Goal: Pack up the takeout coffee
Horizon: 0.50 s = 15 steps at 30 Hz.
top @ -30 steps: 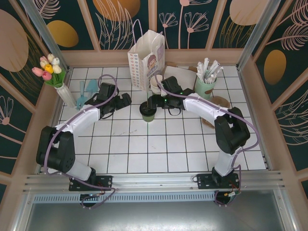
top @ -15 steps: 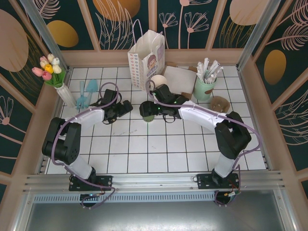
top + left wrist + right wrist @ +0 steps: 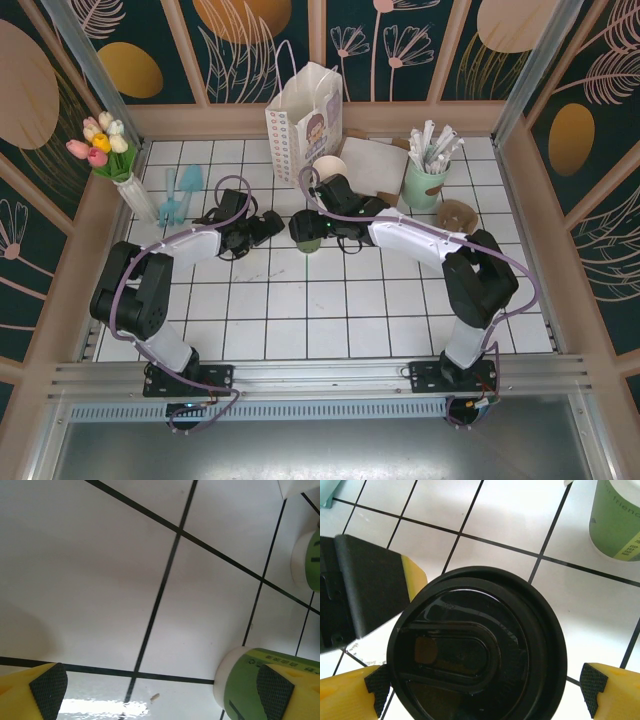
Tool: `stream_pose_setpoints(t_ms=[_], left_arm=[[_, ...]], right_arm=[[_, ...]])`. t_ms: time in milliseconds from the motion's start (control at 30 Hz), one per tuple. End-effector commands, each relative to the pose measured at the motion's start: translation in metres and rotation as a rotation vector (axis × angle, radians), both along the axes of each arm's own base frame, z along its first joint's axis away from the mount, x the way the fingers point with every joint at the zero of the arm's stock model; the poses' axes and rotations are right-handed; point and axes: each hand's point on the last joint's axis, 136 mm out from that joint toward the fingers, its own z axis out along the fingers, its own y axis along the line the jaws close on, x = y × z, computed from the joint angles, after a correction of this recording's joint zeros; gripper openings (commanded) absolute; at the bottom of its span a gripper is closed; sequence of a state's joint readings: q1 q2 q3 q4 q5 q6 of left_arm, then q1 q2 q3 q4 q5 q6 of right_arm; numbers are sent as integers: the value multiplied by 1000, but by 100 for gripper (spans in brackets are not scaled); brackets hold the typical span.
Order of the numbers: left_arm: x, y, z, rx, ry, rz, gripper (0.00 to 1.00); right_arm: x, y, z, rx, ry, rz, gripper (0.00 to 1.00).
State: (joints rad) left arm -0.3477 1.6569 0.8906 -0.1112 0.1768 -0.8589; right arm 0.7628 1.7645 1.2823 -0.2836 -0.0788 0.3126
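The takeout coffee (image 3: 305, 231), a dark-green cup with a black lid (image 3: 476, 647), stands upright on the tiles in front of the white paper bag (image 3: 303, 115). My right gripper (image 3: 485, 682) is open and straddles the cup at lid height. Its left pad (image 3: 377, 682) is at the lid's rim, while its right pad (image 3: 592, 680) stands clear. My left gripper (image 3: 265, 228) is open just left of the cup, low over the tiles. In the left wrist view the coffee cup (image 3: 245, 680) sits partly behind the right finger (image 3: 280, 690), not between the jaws (image 3: 160, 687).
A mint-green cup of wrapped straws (image 3: 425, 180) stands at the back right, beside a white sheet (image 3: 375, 160). A pale paper cup (image 3: 328, 170) lies behind the coffee. A tulip vase (image 3: 112, 150) and teal items (image 3: 180, 190) stand at the left. A brown disc (image 3: 458, 213) lies at the right.
The right gripper came forward and left onto the coffee cup and opened fully around its lid. The left arm swung right, closer to the cup.
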Motion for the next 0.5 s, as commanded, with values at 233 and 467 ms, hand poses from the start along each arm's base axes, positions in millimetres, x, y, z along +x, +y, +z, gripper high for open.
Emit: stream_pose_setpoints(t_ms=[233, 467], left_arm=[[0, -20, -8, -37, 18, -36, 99], [1, -23, -6, -36, 11, -45, 98]], right_arm=[[6, 18, 1, -16, -32, 38, 99], [5, 22, -10, -46, -18, 40, 99]])
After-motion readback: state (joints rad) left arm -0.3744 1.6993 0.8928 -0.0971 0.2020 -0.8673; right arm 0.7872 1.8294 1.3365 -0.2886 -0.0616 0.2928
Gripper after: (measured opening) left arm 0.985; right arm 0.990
